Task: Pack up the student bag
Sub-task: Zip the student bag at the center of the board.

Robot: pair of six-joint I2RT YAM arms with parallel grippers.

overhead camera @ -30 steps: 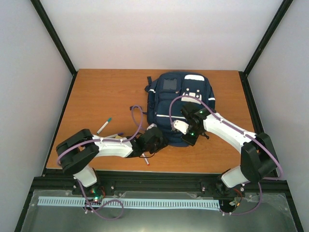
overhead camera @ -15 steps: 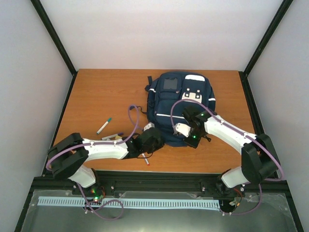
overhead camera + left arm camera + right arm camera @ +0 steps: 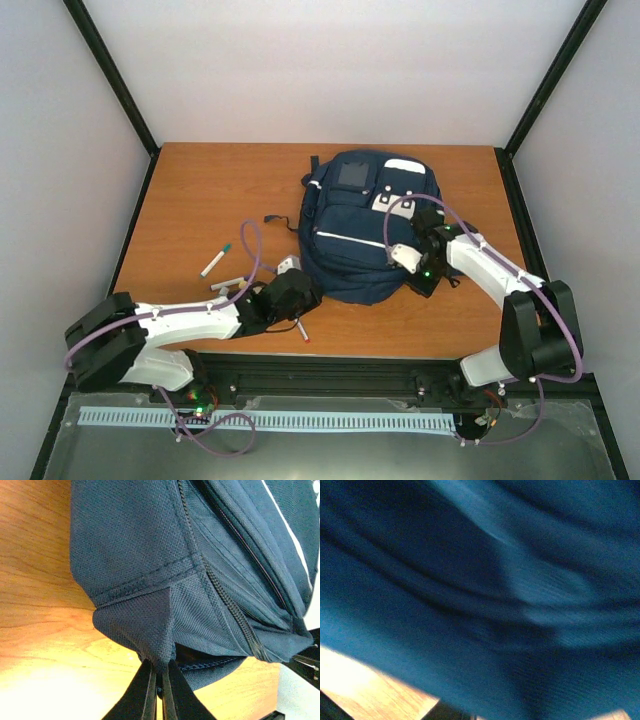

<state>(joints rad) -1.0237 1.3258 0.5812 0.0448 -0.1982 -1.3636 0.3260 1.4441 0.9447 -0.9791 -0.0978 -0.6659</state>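
Note:
The student bag (image 3: pixel 355 220), navy blue with thin white stripes and white patches, lies in the middle of the table. My left gripper (image 3: pixel 297 292) is shut on a fabric corner at the bag's near left edge. The left wrist view shows the jaws of the left gripper (image 3: pixel 161 680) pinching that corner of the bag (image 3: pixel 150 620). My right gripper (image 3: pixel 428 278) sits at the bag's near right edge, which is drawn out toward it. Blurred blue bag fabric (image 3: pixel 485 605) fills the right wrist view and hides most of the fingers.
A green-capped marker (image 3: pixel 214 260) and another pen (image 3: pixel 232 285) lie on the wooden table (image 3: pixel 200 190) left of the bag. A red-tipped pen (image 3: pixel 301 331) lies near the front edge by my left gripper. Dark straps trail from the bag's left side (image 3: pixel 285 222).
My left gripper has pulled back and left, my right gripper has moved right. The bag's near edge has spread wider between them.

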